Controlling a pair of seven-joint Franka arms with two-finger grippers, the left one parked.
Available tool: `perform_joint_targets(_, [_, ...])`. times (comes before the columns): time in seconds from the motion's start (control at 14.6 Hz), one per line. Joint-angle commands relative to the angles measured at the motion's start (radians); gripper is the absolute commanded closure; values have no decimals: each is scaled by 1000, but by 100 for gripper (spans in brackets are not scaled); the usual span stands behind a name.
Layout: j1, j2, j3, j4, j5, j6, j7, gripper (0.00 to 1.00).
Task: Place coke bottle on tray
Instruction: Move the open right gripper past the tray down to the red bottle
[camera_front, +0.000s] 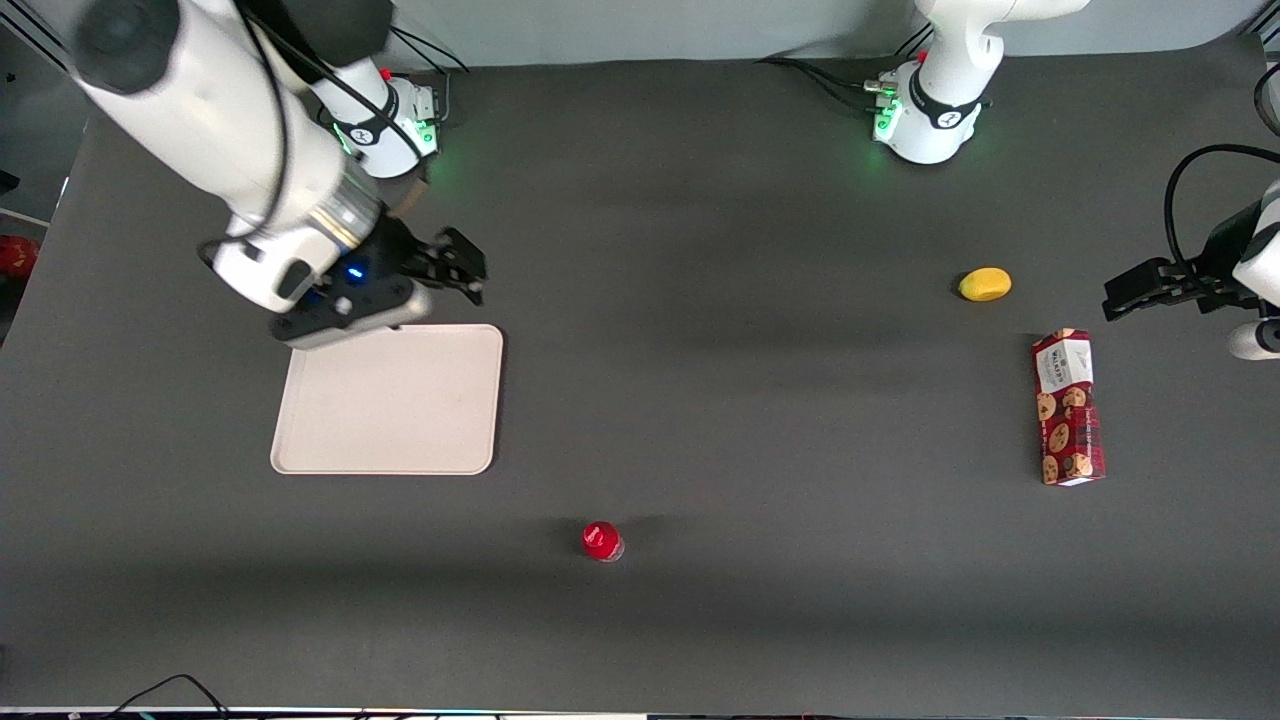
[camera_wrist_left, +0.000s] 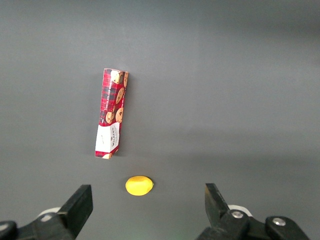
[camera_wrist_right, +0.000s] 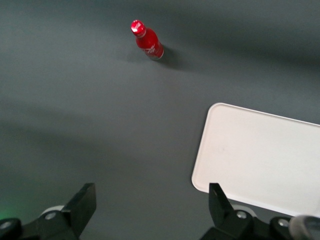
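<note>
Dark grey table (camera_front: 700, 250), bare in the stretch between tray and bottle. Cream tray (camera_front: 390, 405) flat and unloaded toward the working arm's end. Above the tray's edge farthest from the front camera, the gripper (camera_front: 462, 272), raised off the table, fingers (camera_wrist_right: 84, 205) spread wide and holding nothing. Toward the parked arm's end, well apart from all that, a red cookie box (camera_front: 1068, 407) lying flat, with a yellow lemon (camera_front: 985, 284) near it, farther from the front camera. Coke bottle (camera_front: 602, 541) upright on the table, nearer the front camera than the tray, clear of the rim, untouched.
</note>
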Motion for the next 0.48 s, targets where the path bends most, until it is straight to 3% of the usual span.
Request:
perform_joint_targets(0.0, [37,186,-18,155,16,68,72,0])
perform_joint_targets(0.41, [63,359,-19,201,14,355,69,0])
